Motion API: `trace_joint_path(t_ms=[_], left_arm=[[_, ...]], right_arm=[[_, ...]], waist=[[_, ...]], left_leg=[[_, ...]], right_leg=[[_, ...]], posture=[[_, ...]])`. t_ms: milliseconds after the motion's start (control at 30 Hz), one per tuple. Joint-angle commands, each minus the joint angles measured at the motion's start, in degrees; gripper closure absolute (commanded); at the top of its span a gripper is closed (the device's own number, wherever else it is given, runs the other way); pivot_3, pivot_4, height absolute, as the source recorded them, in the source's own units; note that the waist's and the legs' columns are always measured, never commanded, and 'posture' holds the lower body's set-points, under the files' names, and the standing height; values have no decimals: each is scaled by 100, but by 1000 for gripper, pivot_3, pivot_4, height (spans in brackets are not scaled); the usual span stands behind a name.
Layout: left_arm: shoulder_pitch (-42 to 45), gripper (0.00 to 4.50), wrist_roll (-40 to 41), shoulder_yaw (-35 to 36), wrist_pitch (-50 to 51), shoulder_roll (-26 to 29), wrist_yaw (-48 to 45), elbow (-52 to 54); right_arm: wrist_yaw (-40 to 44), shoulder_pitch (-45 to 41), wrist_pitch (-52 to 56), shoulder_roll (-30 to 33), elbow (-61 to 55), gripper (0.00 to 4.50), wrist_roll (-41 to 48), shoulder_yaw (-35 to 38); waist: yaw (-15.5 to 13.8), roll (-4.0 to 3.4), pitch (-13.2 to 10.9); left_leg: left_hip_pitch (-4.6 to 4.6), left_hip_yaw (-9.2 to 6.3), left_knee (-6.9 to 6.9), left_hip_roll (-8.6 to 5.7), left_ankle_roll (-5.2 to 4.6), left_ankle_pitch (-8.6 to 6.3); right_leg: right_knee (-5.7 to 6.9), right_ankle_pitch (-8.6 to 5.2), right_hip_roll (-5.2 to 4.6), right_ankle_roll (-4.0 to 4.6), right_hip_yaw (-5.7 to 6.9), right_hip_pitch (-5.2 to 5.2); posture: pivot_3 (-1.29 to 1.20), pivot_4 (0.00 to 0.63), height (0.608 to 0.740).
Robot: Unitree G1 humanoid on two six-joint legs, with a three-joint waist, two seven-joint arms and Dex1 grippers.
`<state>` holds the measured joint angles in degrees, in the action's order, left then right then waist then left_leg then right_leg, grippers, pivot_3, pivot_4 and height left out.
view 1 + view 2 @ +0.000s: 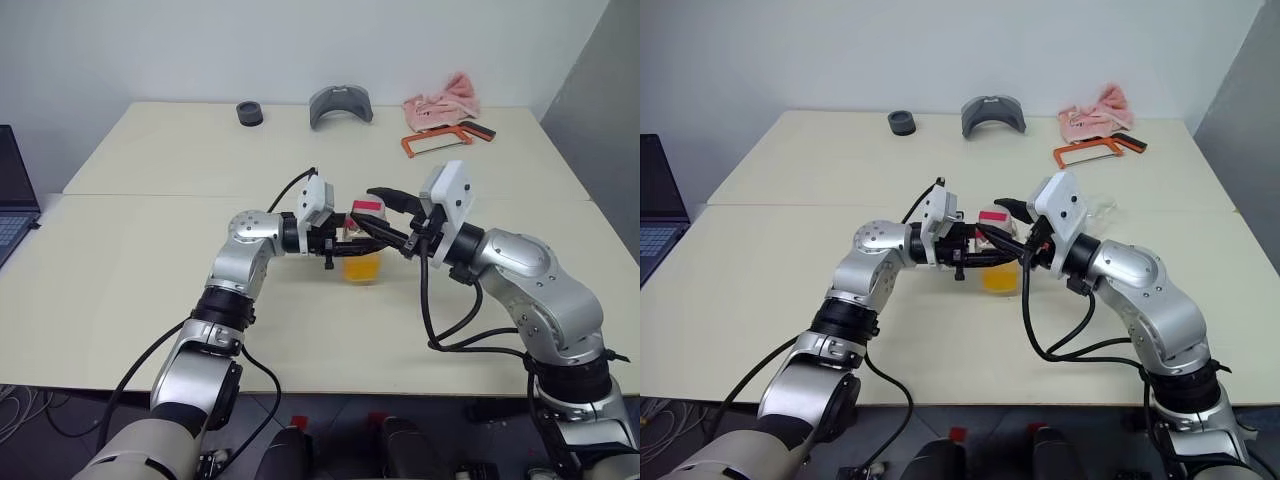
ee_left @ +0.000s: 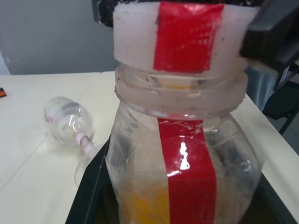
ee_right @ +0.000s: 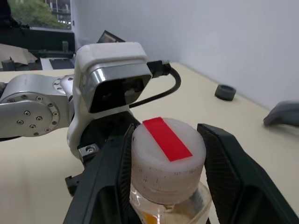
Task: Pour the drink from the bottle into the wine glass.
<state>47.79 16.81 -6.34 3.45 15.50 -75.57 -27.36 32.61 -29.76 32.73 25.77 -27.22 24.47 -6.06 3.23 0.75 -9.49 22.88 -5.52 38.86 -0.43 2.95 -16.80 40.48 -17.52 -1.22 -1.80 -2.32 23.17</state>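
Centrally, both end effectors [image 1: 345,240] [image 3: 163,177] clamp the bottle [image 2: 184,163].

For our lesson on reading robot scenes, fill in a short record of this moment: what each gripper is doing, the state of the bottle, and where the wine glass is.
left gripper: shut on the bottle's body, holding it upright above the table
right gripper: fingers either side of the white cap
bottle: cap on, red stripe
drink: orange, low in the bottle
wine glass: lying on its side on the table
pouring: not yet begun
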Motion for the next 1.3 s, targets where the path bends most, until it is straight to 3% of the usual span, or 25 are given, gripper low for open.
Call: trace_joint_path(t_ms=[33, 300, 933, 1133, 1300], left_arm=[[-6, 2805, 165, 75, 111, -4, 25, 231], [-69, 2808, 248, 88, 250, 4, 47, 343], [-90, 2836, 251, -35, 124, -88, 63, 322], [-101, 2838, 259, -27, 112, -99, 118, 337], [-138, 2838, 256, 50, 111, -56, 240, 350]], right_arm=[[-152, 57, -307, -104, -380, 2678, 221, 613], [-563, 342, 403, -239, -767, 2678, 1396, 1346], [16, 68, -179, 909, -859, 2730, -33, 194], [-111, 134, 543, 467, -824, 2777, 1346, 943], [-325, 624, 889, 579, -963, 2777, 2037, 1770]], waist=[[-1, 0, 0], [-7, 0, 0], [0, 0, 0], [-15, 1, 0], [-48, 1, 0]], left_leg=[[0, -1, 0, 0, 0, 0], [0, -2, 0, 2, 1, 1], [-2, 5, 0, -3, -3, -2], [1, -1, 0, 2, -1, -1], [2, -2, 1, 0, -4, -2]], right_leg=[[0, 0, 0, 0, 0, 0], [1, 0, 0, 0, 0, -1], [0, 0, 3, 0, -3, -1], [-1, 0, 0, 0, 0, -1], [-2, 0, -3, 0, 1, -4]], posture=[[0, 150, 740], [0, 150, 740], [0, 150, 740], [0, 150, 740], [0, 150, 740]])
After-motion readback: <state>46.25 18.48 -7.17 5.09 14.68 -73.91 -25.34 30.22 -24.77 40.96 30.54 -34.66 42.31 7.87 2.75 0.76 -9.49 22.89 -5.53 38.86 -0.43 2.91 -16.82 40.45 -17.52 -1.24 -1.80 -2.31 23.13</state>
